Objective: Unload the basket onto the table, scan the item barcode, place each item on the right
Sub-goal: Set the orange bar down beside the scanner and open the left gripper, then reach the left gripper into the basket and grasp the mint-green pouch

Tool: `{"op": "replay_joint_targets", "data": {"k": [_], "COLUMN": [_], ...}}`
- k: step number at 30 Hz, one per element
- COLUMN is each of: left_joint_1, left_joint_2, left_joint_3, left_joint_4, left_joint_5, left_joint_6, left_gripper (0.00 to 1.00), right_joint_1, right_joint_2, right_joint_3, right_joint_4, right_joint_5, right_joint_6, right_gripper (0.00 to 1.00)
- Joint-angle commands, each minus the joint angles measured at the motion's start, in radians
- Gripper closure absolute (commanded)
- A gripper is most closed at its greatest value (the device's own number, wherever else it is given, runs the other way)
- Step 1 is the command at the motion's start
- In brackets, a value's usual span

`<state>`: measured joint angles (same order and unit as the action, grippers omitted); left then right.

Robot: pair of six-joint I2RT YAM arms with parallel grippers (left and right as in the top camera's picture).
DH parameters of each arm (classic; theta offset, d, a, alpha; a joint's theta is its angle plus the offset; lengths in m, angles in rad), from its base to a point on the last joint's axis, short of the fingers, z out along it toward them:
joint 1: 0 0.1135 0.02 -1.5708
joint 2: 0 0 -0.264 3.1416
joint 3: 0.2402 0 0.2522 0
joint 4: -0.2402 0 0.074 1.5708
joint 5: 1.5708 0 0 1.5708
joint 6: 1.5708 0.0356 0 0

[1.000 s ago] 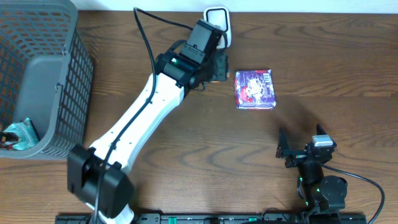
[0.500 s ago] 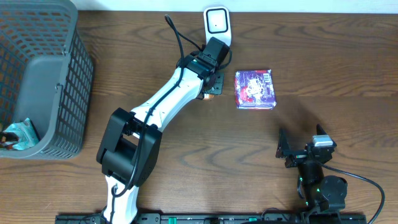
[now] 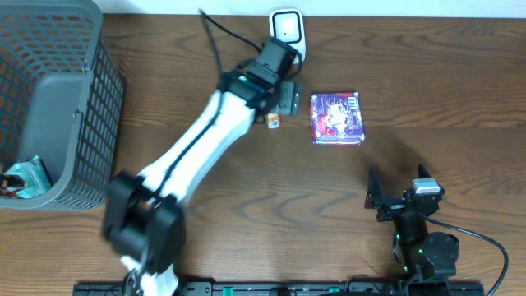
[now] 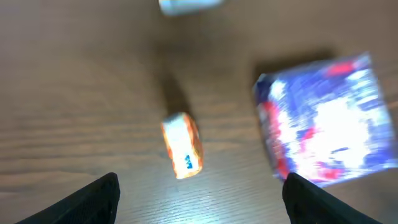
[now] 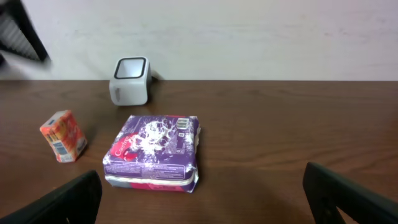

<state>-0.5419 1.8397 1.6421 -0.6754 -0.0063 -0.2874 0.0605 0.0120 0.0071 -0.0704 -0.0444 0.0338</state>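
Note:
A small orange box (image 3: 274,122) lies on the wooden table, left of a purple packet (image 3: 336,117) and below the white scanner (image 3: 287,29). My left gripper (image 3: 288,97) hovers just above it, open and empty. In the left wrist view the orange box (image 4: 182,145) lies ahead of the spread jaws of that gripper (image 4: 202,190), with the purple packet (image 4: 326,121) to its right. My right gripper (image 3: 403,197) rests open near the front edge. Its wrist view shows the orange box (image 5: 62,135), the packet (image 5: 155,151) and the scanner (image 5: 130,81) far ahead.
A grey mesh basket (image 3: 49,107) stands at the left edge with a wrapped item inside. The left arm's white link stretches diagonally from the front left toward the scanner.
My left gripper has gone from shut to open and let go of the orange box, which now lies on the table. The right arm has not moved.

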Motion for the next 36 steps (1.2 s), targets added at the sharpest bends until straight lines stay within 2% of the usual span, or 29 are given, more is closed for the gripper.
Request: {"op": "replay_joint_targets", "data": {"k": [1,8,16,17,25,32,36], "left_joint_1": [0.049,0.207,0.544,0.627,0.933,1.089,1.122], "left_joint_2": [-0.141,-0.352,-0.512,-0.525,-0.5,-0.39,-0.305], "left_joint_3": [0.0,0.0,0.0,0.0,0.0,0.0,0.0], "left_joint_4": [0.003,0.011,0.011,0.01,-0.102,-0.208,-0.287], "left_joint_5": [-0.014,-0.014,-0.014,-0.014,-0.014,-0.014,-0.159], "left_joint_6": [0.0,0.0,-0.001,-0.001,-0.001,-0.002,-0.057], "left_gripper": [0.12,0.11,0.11,0.11,0.11,0.11,0.11], "right_joint_1": [-0.007,-0.007,-0.007,-0.007,-0.007,-0.007,-0.007], "right_joint_2": [-0.006,-0.006,-0.006,-0.006,-0.006,-0.006,-0.006], "right_joint_3": [-0.001,-0.001,-0.001,-0.001,-0.001,-0.001,-0.001], "right_joint_4": [-0.004,-0.004,-0.004,-0.004,-0.004,-0.004,-0.004], "right_joint_5": [0.005,0.005,0.005,0.005,0.005,0.005,0.005], "right_joint_6": [0.003,0.003,0.003,0.003,0.003,0.003,0.003], "right_gripper": [0.01,0.01,0.01,0.01,0.01,0.01,0.01]}}
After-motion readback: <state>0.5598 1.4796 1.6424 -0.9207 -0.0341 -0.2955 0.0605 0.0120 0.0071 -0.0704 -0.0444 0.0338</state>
